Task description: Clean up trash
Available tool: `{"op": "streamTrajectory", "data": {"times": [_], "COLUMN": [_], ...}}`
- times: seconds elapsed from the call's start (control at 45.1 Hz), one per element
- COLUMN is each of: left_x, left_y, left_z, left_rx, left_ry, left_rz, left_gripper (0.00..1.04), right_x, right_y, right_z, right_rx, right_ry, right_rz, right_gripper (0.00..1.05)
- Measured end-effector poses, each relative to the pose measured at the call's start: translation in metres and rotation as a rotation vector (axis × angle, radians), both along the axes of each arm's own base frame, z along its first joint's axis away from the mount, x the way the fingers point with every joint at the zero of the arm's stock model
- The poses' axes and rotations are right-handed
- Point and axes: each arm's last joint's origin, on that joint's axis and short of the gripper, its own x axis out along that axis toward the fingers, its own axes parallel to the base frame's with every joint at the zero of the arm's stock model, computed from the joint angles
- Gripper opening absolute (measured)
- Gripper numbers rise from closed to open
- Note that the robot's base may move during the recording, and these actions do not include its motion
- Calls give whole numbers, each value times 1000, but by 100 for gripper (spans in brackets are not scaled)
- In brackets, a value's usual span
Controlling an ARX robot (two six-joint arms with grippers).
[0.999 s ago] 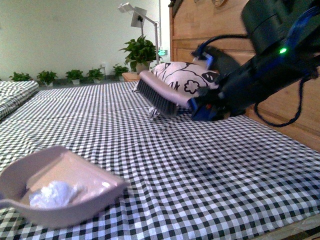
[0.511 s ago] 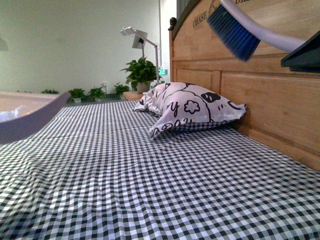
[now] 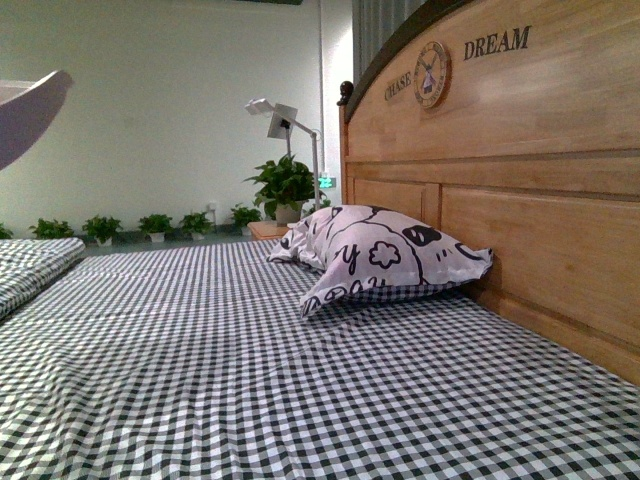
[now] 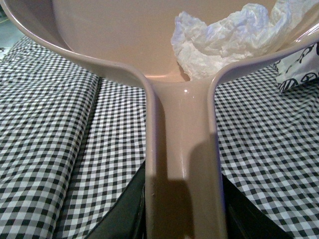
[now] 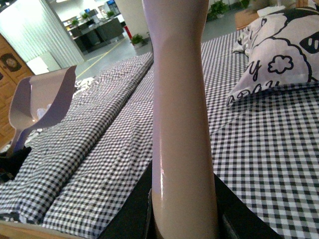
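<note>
1. Trash [image 4: 227, 37] sits inside dustpan [image 4: 149, 59], raised above checkered bed [image 3: 250, 380].
2. Left tool clenched on dustpan handle [image 4: 182, 164].
3. Right tool grasps brush handle [image 5: 182, 124].
4. Pillow [image 3: 380, 255] near headboard [image 3: 520, 180].

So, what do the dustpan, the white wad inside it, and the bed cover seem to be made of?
The dustpan looks like smooth, glossy moulded plastic, pinkish-grey: light glints along its handle. The trash, lying in its pan, seems to be thin paper or tissue, matte and sharply creased; which one is unclear. The bed cover appears to be woven cloth in a black-and-white check, with soft folds.
</note>
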Motion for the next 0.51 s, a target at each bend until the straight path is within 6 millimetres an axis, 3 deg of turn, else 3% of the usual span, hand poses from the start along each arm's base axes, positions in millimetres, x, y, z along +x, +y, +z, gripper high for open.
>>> {"op": "streamTrajectory", "data": {"times": [0.355, 0.511], "left_x": [-65, -83], "left_y": [-30, -36], "left_z": [-1, -5], "left_rx": [-41, -51], "left_ry": [-86, -146], "left_rz": [-27, -29], "left_gripper": [26, 26], "right_x": [-46, -54], "right_y": [-5, -11], "right_z": [8, 11], "right_rx": [70, 69], "right_ry": [-52, -76], "right_rz": [-17, -126], "right_gripper": [20, 20]}}
